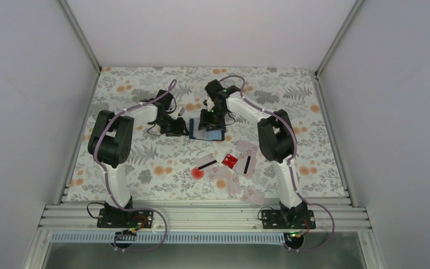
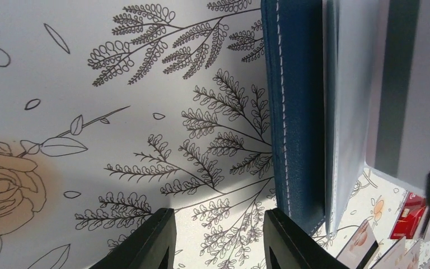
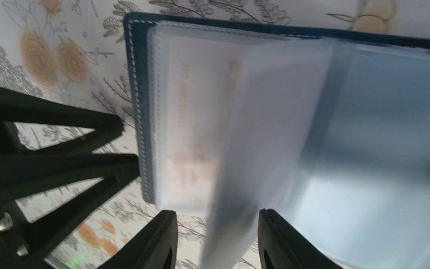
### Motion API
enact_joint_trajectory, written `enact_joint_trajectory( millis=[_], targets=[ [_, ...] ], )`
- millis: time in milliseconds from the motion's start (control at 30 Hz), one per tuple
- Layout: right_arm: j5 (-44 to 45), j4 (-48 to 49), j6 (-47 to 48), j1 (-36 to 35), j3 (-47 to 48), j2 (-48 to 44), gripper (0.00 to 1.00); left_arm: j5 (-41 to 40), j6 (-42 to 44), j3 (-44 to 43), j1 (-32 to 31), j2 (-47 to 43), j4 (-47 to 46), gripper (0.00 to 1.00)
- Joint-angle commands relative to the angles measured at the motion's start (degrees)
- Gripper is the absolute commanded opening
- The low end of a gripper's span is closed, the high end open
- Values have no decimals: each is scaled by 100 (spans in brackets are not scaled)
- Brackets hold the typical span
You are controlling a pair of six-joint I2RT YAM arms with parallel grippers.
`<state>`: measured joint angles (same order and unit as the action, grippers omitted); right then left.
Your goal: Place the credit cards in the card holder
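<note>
One holder (image 1: 218, 135) and two grippers are in view. Five cards (image 1: 247, 147) can be counted for sure from above: two striped, one red and two plain pale ones. Other pale ones may be lost against the flowered cloth (image 1: 145, 89). The holder lies open and flat at the middle of the cloth, its spread running about 9 to 3 and its stitched navy edges about 12 to 6. The left gripper (image 1: 180, 128) sits just beside the holder's 9 o'clock edge. In its wrist view the left gripper (image 2: 218, 246) has its jaws apart with nothing between them, and the navy cover (image 2: 297, 112) is just beside one finger. The right gripper (image 1: 210, 124) hangs over the holder, reaching in from 12 o'clock. In its wrist view the right gripper (image 3: 215, 244) also has its jaws apart, and a clear leaf (image 3: 269, 140) of the holder (image 3: 137, 84) stands blurred in the gap. I cannot tell whether either finger touches it. All the counted cards lie loose at about 5 o'clock from the holder, well apart from both grippers. The left striped card (image 1: 206, 164) has its long axis about 8 to 2, and the right striped card (image 1: 247, 165) about 1 to 7. The red card (image 1: 230, 160) lies between them, corner-up.
</note>
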<state>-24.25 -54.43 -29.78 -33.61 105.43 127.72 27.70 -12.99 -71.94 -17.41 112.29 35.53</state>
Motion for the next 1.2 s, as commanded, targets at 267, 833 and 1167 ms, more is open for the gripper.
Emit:
enact_joint_trajectory(
  millis=[267, 833, 1167],
  targets=[
    [-1091, 613, -114, -230, 381, 342, 43, 72, 165, 321, 54, -260, -121, 41],
    [1114, -480, 87, -171, 180, -1034, 58, -1215, 497, 319, 87, -1928, 140, 48],
    [2466, -630, -989, -164, -2103, -2637, 90, -1818, 587, 462, 81, -2971, -370, 64]
  ],
)
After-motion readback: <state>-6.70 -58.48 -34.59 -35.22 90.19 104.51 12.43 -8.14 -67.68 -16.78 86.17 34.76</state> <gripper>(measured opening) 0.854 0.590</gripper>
